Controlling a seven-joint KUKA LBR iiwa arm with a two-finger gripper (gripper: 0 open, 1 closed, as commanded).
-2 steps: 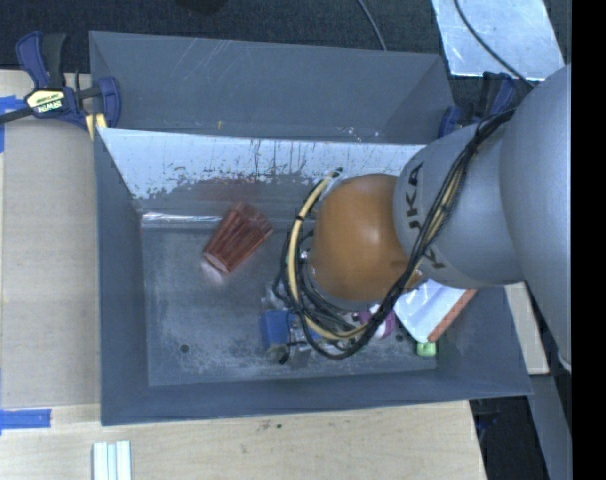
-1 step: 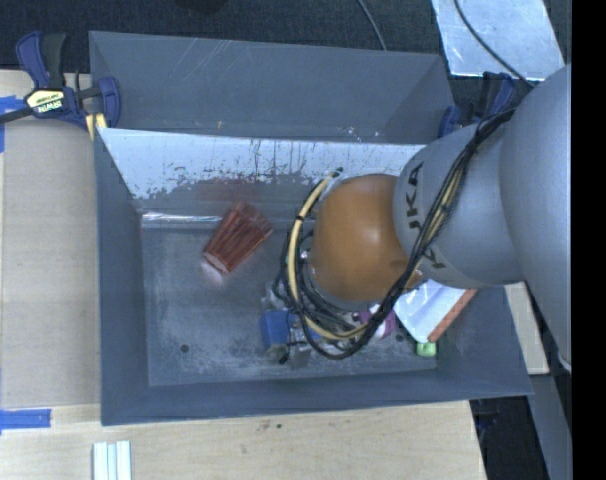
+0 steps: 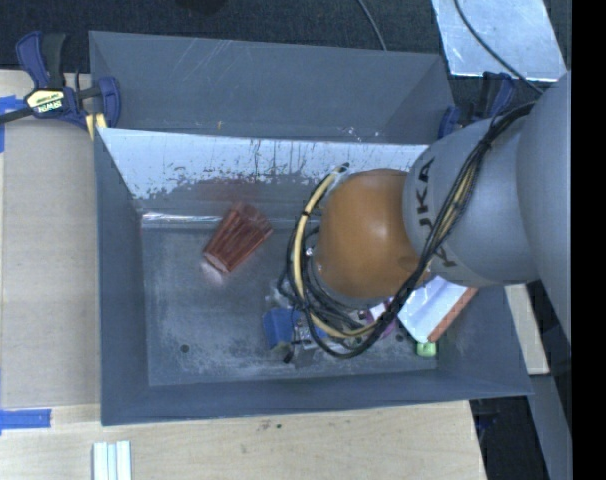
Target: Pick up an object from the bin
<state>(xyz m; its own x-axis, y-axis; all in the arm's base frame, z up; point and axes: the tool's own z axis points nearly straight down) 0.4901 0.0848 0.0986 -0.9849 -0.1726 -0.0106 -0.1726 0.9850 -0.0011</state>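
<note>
Scuffed grey metal bin (image 3: 283, 88) holds ribbed reddish block (image 3: 237, 238).

Reddish ribbed block (image 3: 238, 238), white-orange box (image 3: 439, 309), green piece (image 3: 426, 348)

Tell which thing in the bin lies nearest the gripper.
The small blue thing, right beside the gripper at the front; the red-brown ridged block lies apart, farther back-left.

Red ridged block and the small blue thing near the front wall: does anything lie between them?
No. In the camera view, only bare, scuffed bin floor lies between the red ridged block and the small blue thing.
</note>
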